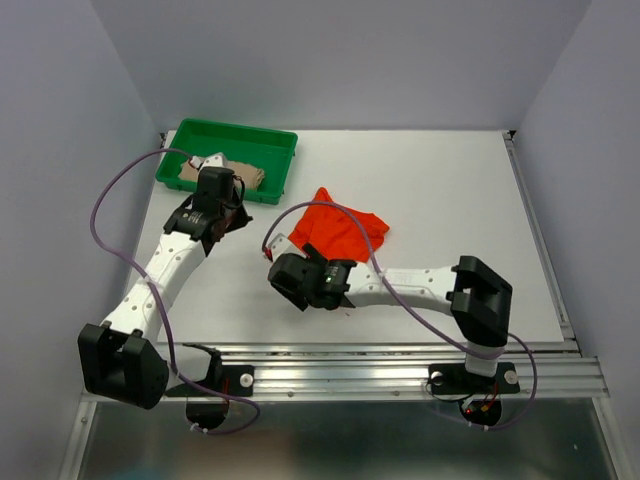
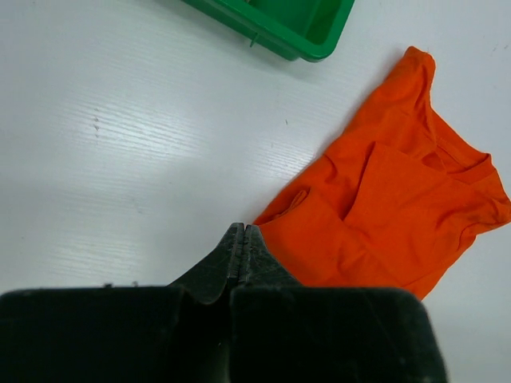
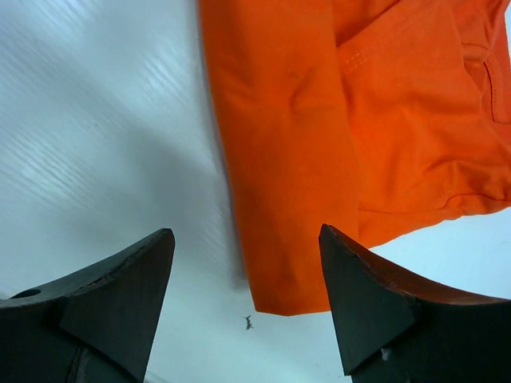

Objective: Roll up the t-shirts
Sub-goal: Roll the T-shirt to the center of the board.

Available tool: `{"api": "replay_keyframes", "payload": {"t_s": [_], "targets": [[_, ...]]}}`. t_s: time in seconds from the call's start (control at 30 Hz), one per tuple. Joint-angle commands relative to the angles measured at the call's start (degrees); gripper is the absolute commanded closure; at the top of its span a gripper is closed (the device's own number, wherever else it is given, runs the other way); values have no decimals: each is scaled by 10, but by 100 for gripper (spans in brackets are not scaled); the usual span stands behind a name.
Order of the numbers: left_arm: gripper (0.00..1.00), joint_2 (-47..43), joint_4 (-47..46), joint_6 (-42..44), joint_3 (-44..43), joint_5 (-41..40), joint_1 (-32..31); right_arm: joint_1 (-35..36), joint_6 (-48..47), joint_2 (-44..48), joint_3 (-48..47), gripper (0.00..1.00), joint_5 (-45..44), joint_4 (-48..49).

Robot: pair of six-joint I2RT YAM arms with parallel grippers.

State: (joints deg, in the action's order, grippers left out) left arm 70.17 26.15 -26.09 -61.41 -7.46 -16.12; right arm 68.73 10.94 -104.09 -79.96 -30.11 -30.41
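The orange-red t-shirt (image 1: 338, 230) lies crumpled on the white table, mid-centre. It also shows in the left wrist view (image 2: 399, 199) and the right wrist view (image 3: 359, 120). The beige-tan t-shirt (image 1: 250, 178) lies rolled up in the green tray (image 1: 262, 140), partly hidden by my left arm. My left gripper (image 1: 232, 218) is shut and empty, just in front of the tray and left of the orange shirt; its tips (image 2: 242, 231) sit near the shirt's edge. My right gripper (image 1: 305, 258) is open and empty, hovering over the shirt's near-left corner, which lies between its jaws (image 3: 247, 235).
The green tray's corner shows at the top of the left wrist view (image 2: 307, 40). Grey walls enclose the table on the left, back and right. A metal rail (image 1: 400, 365) runs along the near edge between the arm bases.
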Motion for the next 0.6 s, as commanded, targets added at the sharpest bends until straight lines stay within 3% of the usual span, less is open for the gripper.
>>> {"api": "replay_keyframes", "payload": {"t_s": [0.0,0.3,0.57], "targets": [[100,-18,5,-4,0,-15,5,20,-67,-32,15,22,-113,22],[100,-18,5,-2,9,-16,6,32,-139,-70,56,27,-119,119],[100,-14,0,0,13,-13,7,32,-183,-95,94,37,-161,218]]}}
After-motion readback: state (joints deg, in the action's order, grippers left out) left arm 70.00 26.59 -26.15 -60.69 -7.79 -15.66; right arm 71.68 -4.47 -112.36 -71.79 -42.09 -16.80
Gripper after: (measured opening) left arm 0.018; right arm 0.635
